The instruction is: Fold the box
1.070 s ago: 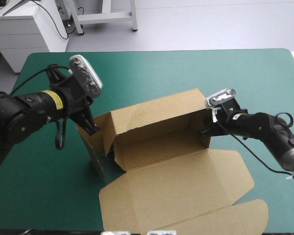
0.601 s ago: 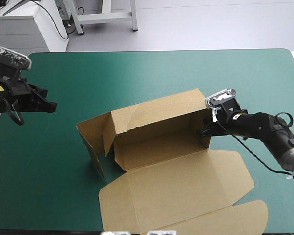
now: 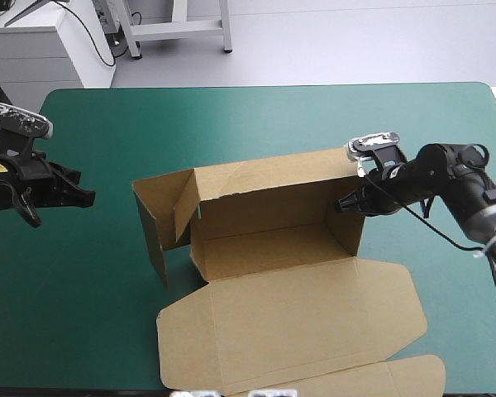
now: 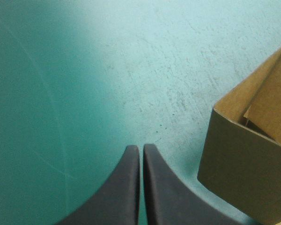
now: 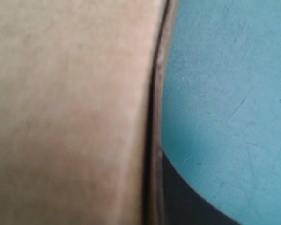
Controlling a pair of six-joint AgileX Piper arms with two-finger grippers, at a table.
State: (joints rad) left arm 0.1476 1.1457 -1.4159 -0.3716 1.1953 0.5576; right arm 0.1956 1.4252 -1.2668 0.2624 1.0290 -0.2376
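The brown box [image 3: 264,248] stands mid-table with its back and side walls raised and its lid lying flat toward the front edge. My right gripper [image 3: 345,205] is at the right wall's upper corner, shut on the box. In the right wrist view the box wall [image 5: 70,117] fills the space ahead, its edge caught between the jaws of the right gripper [image 5: 155,152]. My left gripper [image 3: 87,198] hovers near the table's left edge, shut and holding nothing, well apart from the box. The left wrist view shows the left gripper [image 4: 141,148] over bare cover, with the box's left corner [image 4: 243,164] ahead and to one side.
The lid's front flaps [image 3: 397,380] reach the table's front edge. Bare teal-green cover [image 3: 231,124] lies behind the box and between my left gripper and the box's left wall.
My left gripper let go of the box's left wall and drew back to the table's left edge. The right gripper rose and swung the box so that it sits squarer to the table.
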